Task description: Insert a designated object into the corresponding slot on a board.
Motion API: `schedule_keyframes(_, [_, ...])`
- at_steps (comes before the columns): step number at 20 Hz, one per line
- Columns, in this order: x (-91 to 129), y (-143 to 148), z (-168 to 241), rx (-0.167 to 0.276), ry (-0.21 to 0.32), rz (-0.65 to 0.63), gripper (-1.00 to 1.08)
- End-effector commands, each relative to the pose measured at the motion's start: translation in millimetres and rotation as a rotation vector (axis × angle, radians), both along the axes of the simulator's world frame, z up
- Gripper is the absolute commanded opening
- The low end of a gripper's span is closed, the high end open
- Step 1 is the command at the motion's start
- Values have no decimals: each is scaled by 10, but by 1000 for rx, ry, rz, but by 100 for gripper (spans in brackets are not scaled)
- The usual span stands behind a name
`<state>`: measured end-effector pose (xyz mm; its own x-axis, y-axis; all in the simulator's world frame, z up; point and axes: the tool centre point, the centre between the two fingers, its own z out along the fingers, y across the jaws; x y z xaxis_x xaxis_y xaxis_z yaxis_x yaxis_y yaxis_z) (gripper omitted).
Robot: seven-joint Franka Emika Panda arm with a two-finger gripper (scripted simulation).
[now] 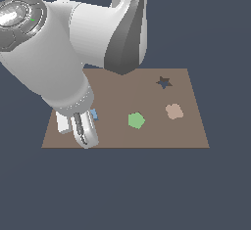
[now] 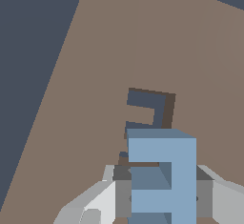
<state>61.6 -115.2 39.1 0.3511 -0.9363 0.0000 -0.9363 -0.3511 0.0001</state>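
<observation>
1. We see the pincer [image 2: 159, 192] clenched on the blue block [image 2: 162, 178], one finger [image 2: 123, 192] pressed against each side.
2. The block hangs just beside the dark slot [image 2: 147, 116], partly covering its near end in the wrist view.
3. The slot sits in the brown board [image 1: 147, 136], well apart from the green piece [image 1: 136, 121], the pink piece [image 1: 173, 111] and the star recess [image 1: 163, 82].
</observation>
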Motion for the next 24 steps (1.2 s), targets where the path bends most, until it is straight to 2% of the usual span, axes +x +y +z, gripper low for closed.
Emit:
schedule_keyframes(1, [49,-77,6,0,0,-54,-100])
schedule_keyframes(8, [107,-207,11,0,0,-134,-100])
schedule_keyframes(18, [104,-223,-89,1,1,-143,-100])
schedule_keyframes(19, [104,-223,-89,1,1,-143,100])
schedule_keyframes(24, [104,-223,-89,1,1,-143,100])
